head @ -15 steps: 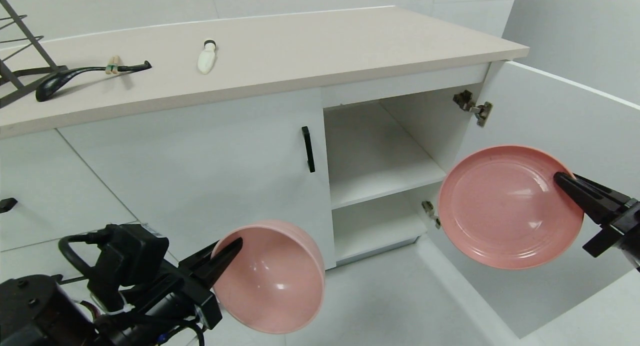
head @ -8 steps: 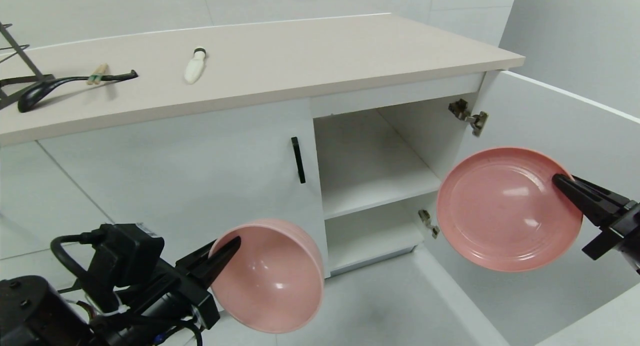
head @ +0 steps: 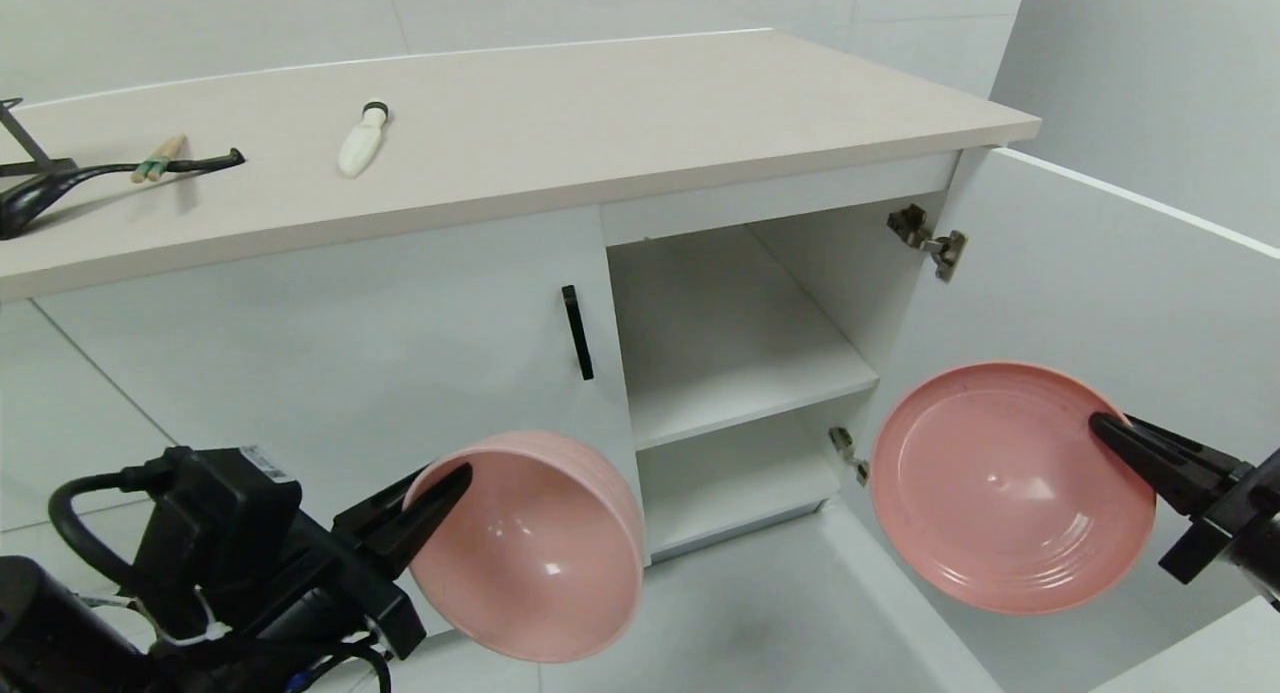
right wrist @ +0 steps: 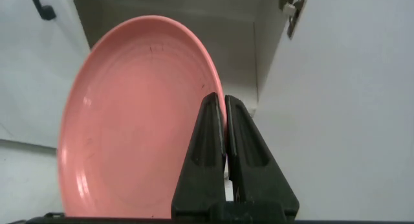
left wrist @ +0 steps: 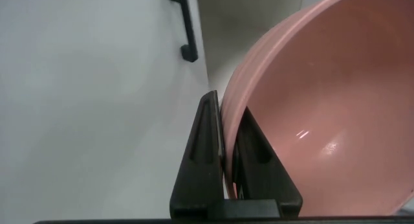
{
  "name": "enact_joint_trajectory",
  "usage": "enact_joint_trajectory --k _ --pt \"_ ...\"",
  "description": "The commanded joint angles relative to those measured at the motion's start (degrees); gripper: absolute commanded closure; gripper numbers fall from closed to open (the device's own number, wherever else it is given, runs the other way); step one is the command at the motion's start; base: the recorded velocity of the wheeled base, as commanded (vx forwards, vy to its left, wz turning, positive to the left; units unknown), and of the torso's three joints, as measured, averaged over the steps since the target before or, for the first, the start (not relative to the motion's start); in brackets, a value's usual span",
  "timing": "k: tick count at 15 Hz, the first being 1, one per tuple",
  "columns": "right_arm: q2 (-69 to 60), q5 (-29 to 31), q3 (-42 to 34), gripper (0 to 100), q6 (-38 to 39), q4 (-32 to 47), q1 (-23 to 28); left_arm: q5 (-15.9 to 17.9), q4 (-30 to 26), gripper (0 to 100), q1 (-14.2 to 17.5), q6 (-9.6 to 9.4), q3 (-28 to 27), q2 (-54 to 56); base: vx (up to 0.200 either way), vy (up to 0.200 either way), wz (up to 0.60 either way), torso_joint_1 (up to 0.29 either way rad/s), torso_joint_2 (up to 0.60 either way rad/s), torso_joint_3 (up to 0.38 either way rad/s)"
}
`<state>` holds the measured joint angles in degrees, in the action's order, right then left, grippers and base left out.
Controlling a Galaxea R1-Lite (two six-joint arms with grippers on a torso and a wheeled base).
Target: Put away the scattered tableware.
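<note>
My left gripper (head: pixel 455 478) is shut on the rim of a pink bowl (head: pixel 530 548), held low in front of the closed left cabinet door (head: pixel 330 363). The left wrist view has its fingers clamping the pink bowl's (left wrist: pixel 323 120) wall. My right gripper (head: pixel 1105 433) is shut on the edge of a pink plate (head: pixel 1005 488), held upright in front of the open right cabinet door (head: pixel 1110 303). In the right wrist view the pink plate (right wrist: pixel 136 114) is in front of the open cabinet. The cabinet's middle shelf (head: pixel 740 378) is bare.
On the counter (head: pixel 600 123) lie a white-handled utensil (head: pixel 360 141), a black ladle (head: pixel 90 178) and chopsticks (head: pixel 155 158) at the far left. A black handle (head: pixel 577 333) is on the closed door. Hinges (head: pixel 930 238) stick out from the open door.
The camera has shifted, sliding the counter and cabinet left. My right gripper has lowered with the plate. The left gripper and bowl stay about where they were.
</note>
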<state>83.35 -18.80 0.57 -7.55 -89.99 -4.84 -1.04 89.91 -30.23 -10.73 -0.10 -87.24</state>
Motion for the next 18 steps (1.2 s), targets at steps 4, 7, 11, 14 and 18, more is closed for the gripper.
enact_joint_trajectory --k 4,7,11,14,18 --pt "5.7 0.0 -0.6 100 -0.1 0.0 0.0 0.2 0.1 100 0.0 0.09 0.1 -0.1 0.100 0.000 0.00 0.001 0.00 0.001" --pt "8.8 0.0 -0.6 100 -0.1 0.0 0.0 0.2 0.1 100 -0.1 1.41 0.1 -1.1 0.000 0.000 0.00 0.000 0.00 0.000" --pt "11.8 0.0 0.0 100 -0.5 0.0 -4.1 0.2 0.1 100 0.0 1.59 0.1 -1.1 0.000 0.000 0.00 0.000 0.00 0.000" --pt "14.4 0.0 1.3 100 -0.5 0.0 -5.0 0.2 0.1 100 0.0 2.20 0.1 -0.1 0.067 0.000 0.00 0.001 0.00 -0.001" --pt "16.6 0.0 4.5 100 -0.4 0.0 -5.0 0.2 0.1 100 0.0 2.47 0.1 0.3 0.100 0.000 0.00 0.004 0.00 0.001"
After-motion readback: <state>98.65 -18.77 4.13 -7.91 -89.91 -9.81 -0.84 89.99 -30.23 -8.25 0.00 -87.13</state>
